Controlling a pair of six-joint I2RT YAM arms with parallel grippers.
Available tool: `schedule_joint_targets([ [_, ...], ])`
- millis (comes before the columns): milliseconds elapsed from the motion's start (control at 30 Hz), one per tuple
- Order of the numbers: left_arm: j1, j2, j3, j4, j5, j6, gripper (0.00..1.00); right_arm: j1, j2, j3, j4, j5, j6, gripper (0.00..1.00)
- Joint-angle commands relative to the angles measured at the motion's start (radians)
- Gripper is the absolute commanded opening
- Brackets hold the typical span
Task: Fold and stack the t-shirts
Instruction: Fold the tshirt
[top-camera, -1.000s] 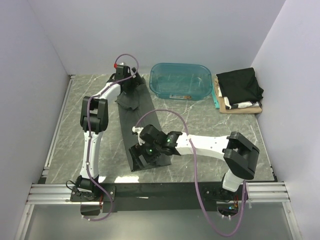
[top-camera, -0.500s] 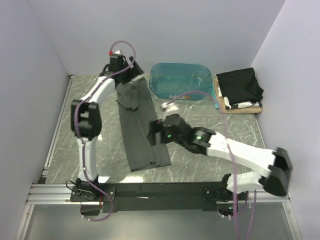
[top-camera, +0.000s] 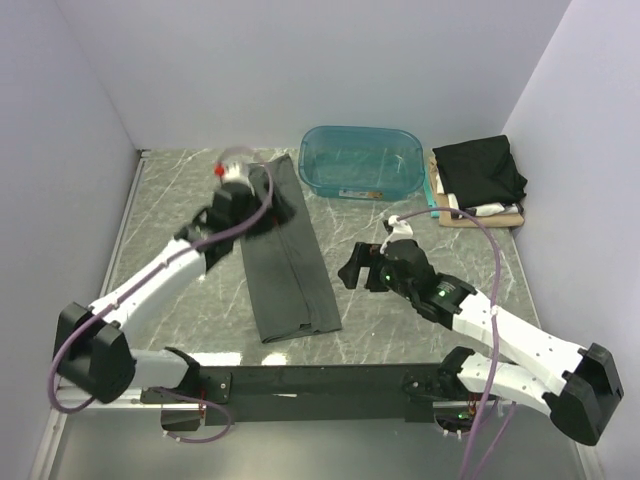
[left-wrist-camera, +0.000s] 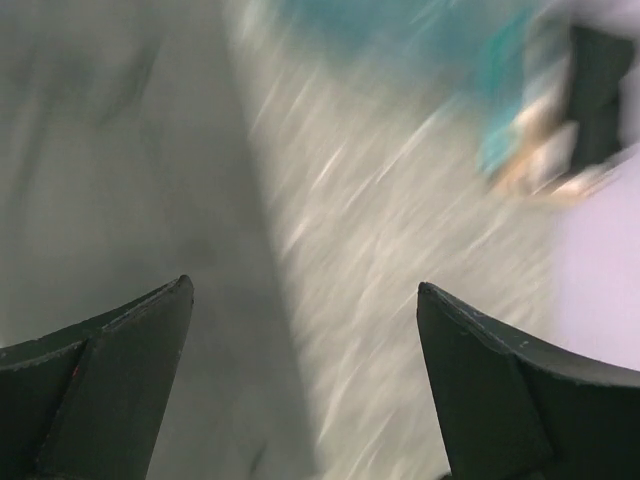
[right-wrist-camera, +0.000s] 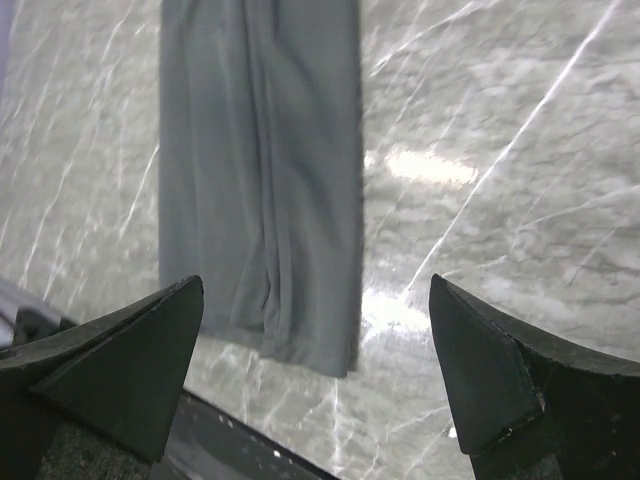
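Right hand (right-wrist-camera: 315, 280) has come off the charcoal t-shirt (top-camera: 290, 265), spread, empty | left hand (left-wrist-camera: 302, 285) spread, empty | t-shirt folded long on desk (top-camera: 160, 190), left of teal tub (top-camera: 362, 160)

1. The left arm (top-camera: 150, 283): white tubular link shells, bulky black joint housings, a small red cap (top-camera: 218, 170) at the wrist end.
2. The right arm (top-camera: 510, 335): the same white shells and black joints, with small green lights (top-camera: 437, 291) on the black forward section.
3. A thin mauve cable (top-camera: 235, 228) on each arm.
4. The left gripper (left-wrist-camera: 302, 284): two matte black, wedge-shaped fingers (left-wrist-camera: 100, 370) with blunt tips.
5. The right gripper (right-wrist-camera: 315, 280): matching black wedge shapes, plain and unmarked.
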Motion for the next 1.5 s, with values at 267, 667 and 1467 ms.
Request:
schedule_joint_targets([
  [267, -0.356, -0.471, -0.563, -0.155, -0.115, -0.324, 0.99, -0.005, -0.116, -0.193, 0.214, -0.235, -0.082, 1.0],
  [667, -0.422, -0.453, -0.691, -0.248, -0.11, -0.442, 0.97, -0.005, -0.008, -0.238, 0.252, -0.301, -0.035, 0.97],
  [1467, -0.422, -0.234, -0.672, -0.305, -0.093, -0.407, 0.03, 0.119, 0.291, -0.172, 0.239, -0.364, -0.096, 0.61],
])
